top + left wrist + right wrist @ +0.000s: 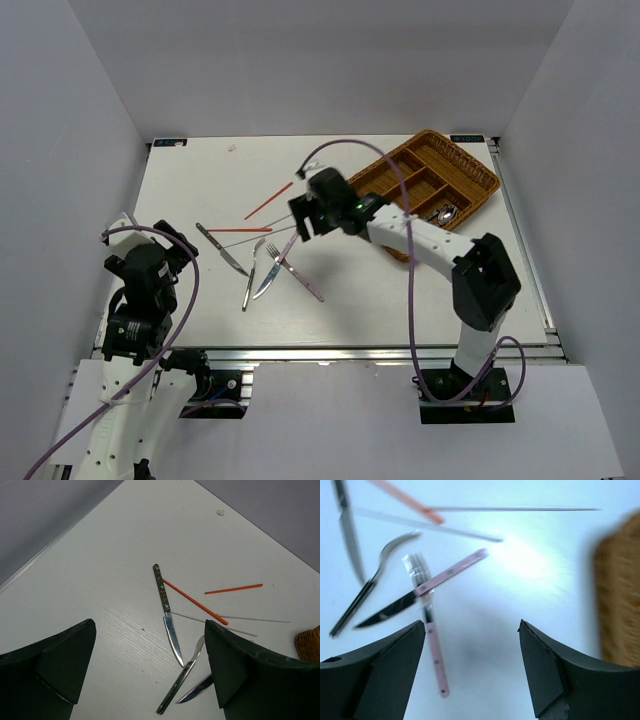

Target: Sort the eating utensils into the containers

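The loose cutlery lies in a crossed heap mid-table, toward the left. A pink-handled fork [434, 650] and a pink-handled knife [455, 569] overlap, with a dark-handled knife [162, 587], red chopsticks [195, 602] and pale chopsticks [215, 622] beside them. The wicker tray [380, 170] sits at the far right corner, with a few silver pieces [440, 213] in it.

The right gripper [471, 625] hovers over the heap, jaws wide, holding nothing. The left gripper [150, 625], near the left edge, gapes empty too.

I'd worry that a pinch on the fork drags the knife crossing it, or skids off the flat metal. Bare table [200, 170] surrounds the heap, and the edges are well apart from it.
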